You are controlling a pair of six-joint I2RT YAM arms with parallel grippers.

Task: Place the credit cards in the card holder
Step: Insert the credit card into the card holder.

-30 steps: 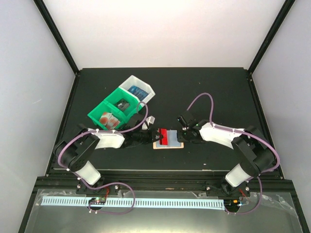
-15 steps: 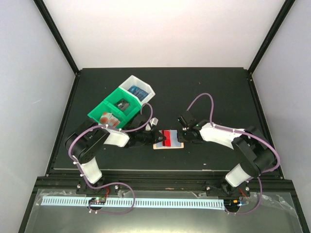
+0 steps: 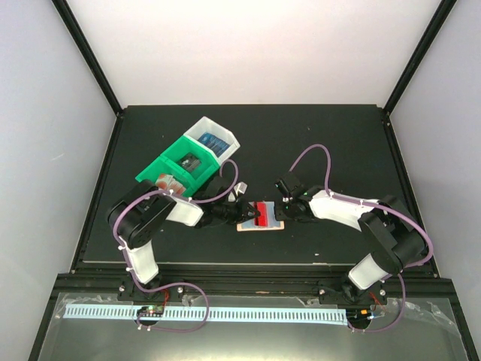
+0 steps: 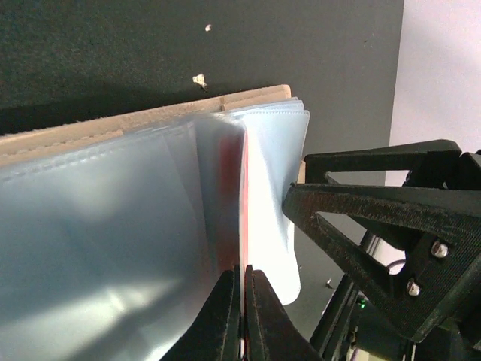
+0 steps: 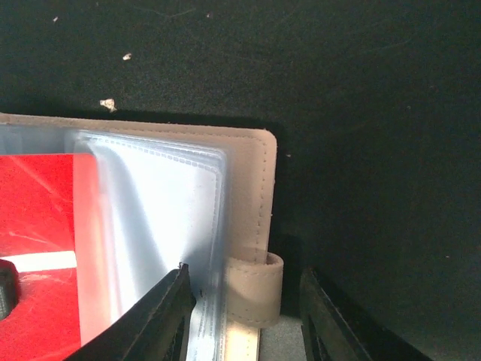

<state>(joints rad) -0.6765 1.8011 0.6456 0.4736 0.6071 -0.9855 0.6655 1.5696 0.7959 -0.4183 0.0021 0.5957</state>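
Note:
The tan card holder (image 3: 259,225) lies open on the black table between both arms, its clear sleeves fanned up (image 4: 113,226). My left gripper (image 3: 253,213) (image 4: 243,272) is shut on the edge of a red credit card (image 3: 264,210) (image 4: 243,188), which stands edge-on among the sleeves. In the right wrist view the red card (image 5: 37,218) lies behind a clear sleeve. My right gripper (image 3: 279,210) (image 5: 246,277) is open at the holder's right edge (image 5: 252,173); its jaws straddle the tan snap tab (image 5: 257,289), the left finger (image 5: 169,308) resting on a sleeve.
A green bin (image 3: 174,169) and a white bin (image 3: 218,135) stand at the back left. The white one holds a blue card (image 3: 214,141); the green one holds a dark card (image 3: 189,160) and a reddish item (image 3: 165,183). Small crumbs (image 5: 109,104) dot the mat.
My left gripper has moved right with the red card, farther over the holder and into the sleeves. The right arm has stayed at the holder's right edge.

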